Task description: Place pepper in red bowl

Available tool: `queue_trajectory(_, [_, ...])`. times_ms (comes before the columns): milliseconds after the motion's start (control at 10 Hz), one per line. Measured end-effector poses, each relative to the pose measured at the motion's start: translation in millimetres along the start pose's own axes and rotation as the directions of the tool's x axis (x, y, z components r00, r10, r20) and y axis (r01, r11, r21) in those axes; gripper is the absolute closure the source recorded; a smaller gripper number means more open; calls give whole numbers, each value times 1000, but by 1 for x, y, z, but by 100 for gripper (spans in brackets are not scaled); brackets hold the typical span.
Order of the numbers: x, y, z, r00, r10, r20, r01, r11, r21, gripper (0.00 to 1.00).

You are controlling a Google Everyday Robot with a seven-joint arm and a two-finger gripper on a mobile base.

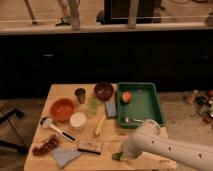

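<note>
Hiding most of the pepper at bottom centre, the gripper cannot be told wide or holding; the white arm curves in from lower right.

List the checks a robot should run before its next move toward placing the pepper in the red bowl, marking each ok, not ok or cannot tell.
1. Gripper at the pepper: ok. It sits over a green tip near the table's front edge.
2. Pepper secured: cannot tell, because the arm hides most of it.
3. Target settled: cannot tell. Both the orange-red bowl and the dark red bowl could be meant.
4. Bowls free of contents: ok, both look empty.
5. Low path clear: not ok. The white bowl and the yellow vegetable lie between, so lifting first seems wise.
</note>
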Motion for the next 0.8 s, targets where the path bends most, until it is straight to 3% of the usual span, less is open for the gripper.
queue_trajectory(100, [-1, 0, 0, 1000, -6, 0, 6, 1000, 1, 98])
queue_trajectory(400, [-4, 0, -6, 1000, -21, -4, 21, 1000, 17, 100])
queue_trajectory(800, [-19, 1, -36, 999, -48, -4, 48, 993, 106, 100])
